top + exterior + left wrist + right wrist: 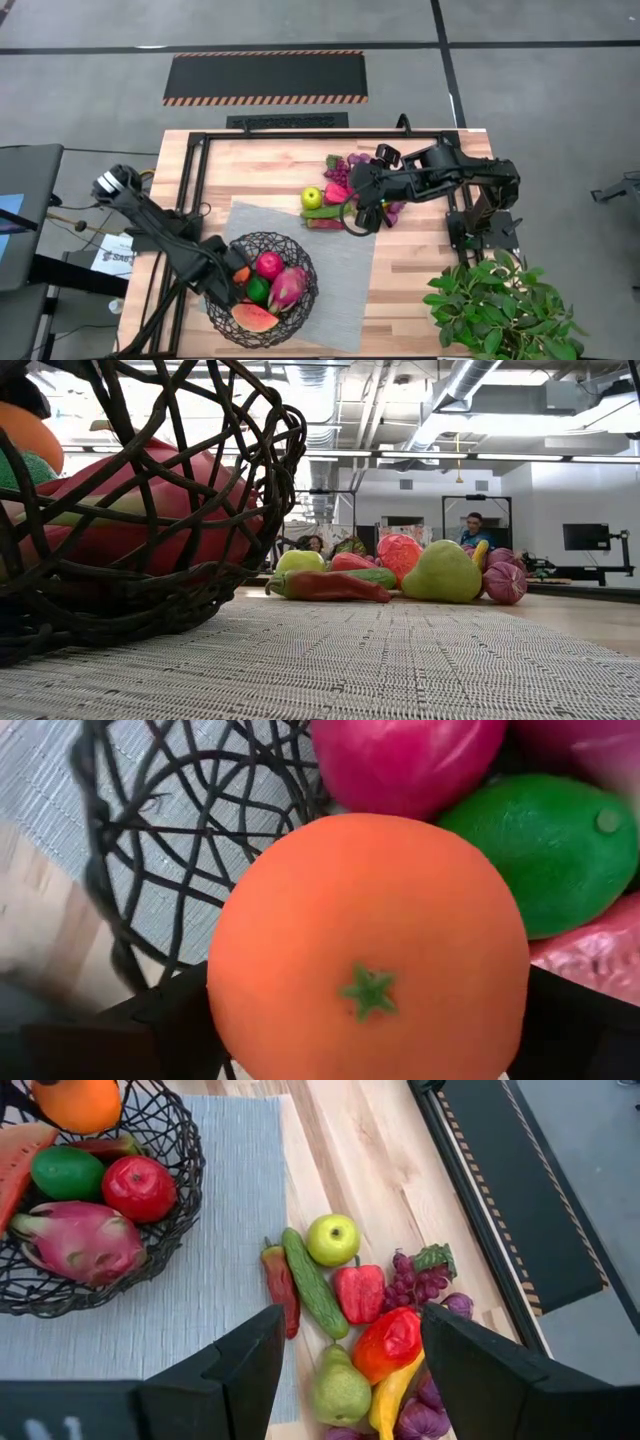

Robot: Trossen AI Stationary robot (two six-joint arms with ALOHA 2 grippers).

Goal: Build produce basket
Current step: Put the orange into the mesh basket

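The dark wire basket (300,262) stands on the grey mat near the table's front left. In it lie a red apple (138,1186), a lime (66,1172), a dragon fruit (78,1240) and a watermelon slice (255,318). My left gripper (365,1045) is over the basket's left inside, shut on an orange (370,950). More produce lies on the wood right of centre: a green apple (332,1238), cucumber (314,1283), red peppers (358,1292), grapes (415,1280) and a pear (340,1390). My right gripper (350,1380) hangs open above this pile. My left gripper pinches the orange between its two fingers (150,1030), one on each opposite side (228,1005) of the fruit. The fingers come steeply from above, pointing down. The orange's green stem star faces up at the wrist. Whether its underside rests on the fruit below, I cannot tell.
The grey mat (335,290) reaches from the basket toward the pile. A leafy plant (495,305) stands at the table's front right corner. Black frame rails (195,170) run along the left and far edges. People sit in the room beyond the table (473,530).
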